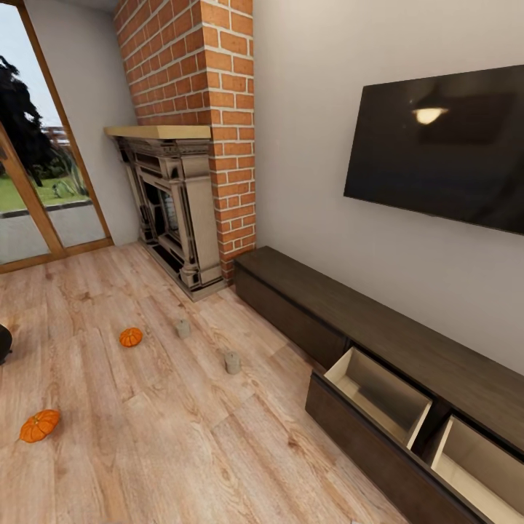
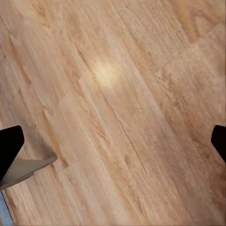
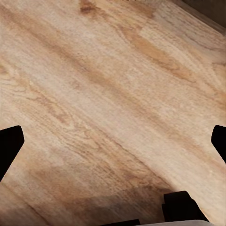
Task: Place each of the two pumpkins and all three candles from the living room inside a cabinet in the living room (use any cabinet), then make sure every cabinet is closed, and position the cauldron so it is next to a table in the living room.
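Note:
Two orange pumpkins lie on the plank floor, one further in and one near the left. Two stubby grey candles stand between them and the cabinet, a long dark brown unit under the TV. Two of its drawers are pulled out and their pale insides look bare. A black rounded shape, the cauldron, is cut off by the left edge. My left gripper and right gripper hang open over bare floor, holding nothing. The table is out of view.
A brick chimney with a stone fireplace stands at the back, with a glass door to its left. A black TV hangs above the cabinet. A grey slab pokes in by my left fingers.

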